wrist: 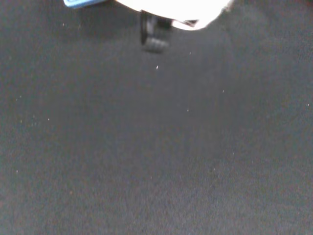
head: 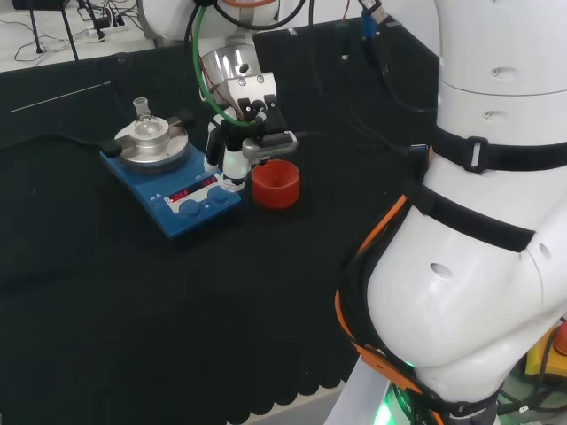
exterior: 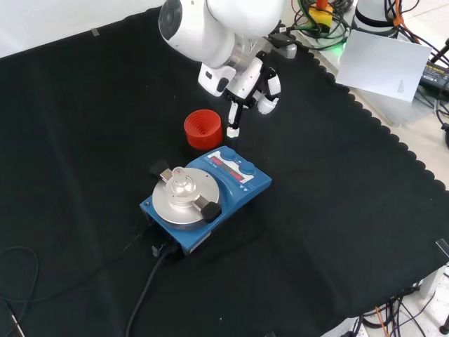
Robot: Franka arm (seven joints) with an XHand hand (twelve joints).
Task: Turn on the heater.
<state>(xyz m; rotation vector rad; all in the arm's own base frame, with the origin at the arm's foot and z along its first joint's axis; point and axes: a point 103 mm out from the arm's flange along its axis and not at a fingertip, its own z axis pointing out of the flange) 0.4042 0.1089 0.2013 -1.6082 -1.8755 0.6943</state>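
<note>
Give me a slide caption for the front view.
Hand poised above the blue heater's control panel, beside the red ribbed stand.

Red ribbed ring stand (head: pixel 275 183) (exterior: pixel 203 129) sat upright on black cloth (head: pixel 133 301) (exterior: pixel 337 232), well in from the cloth's scalloped edge. White paper sheet (exterior: pixel 384 64) lay just beyond that edge, off the cloth.

no legible text — red display on heater (head: pixel 193 189) glows, digits unreadable
</note>
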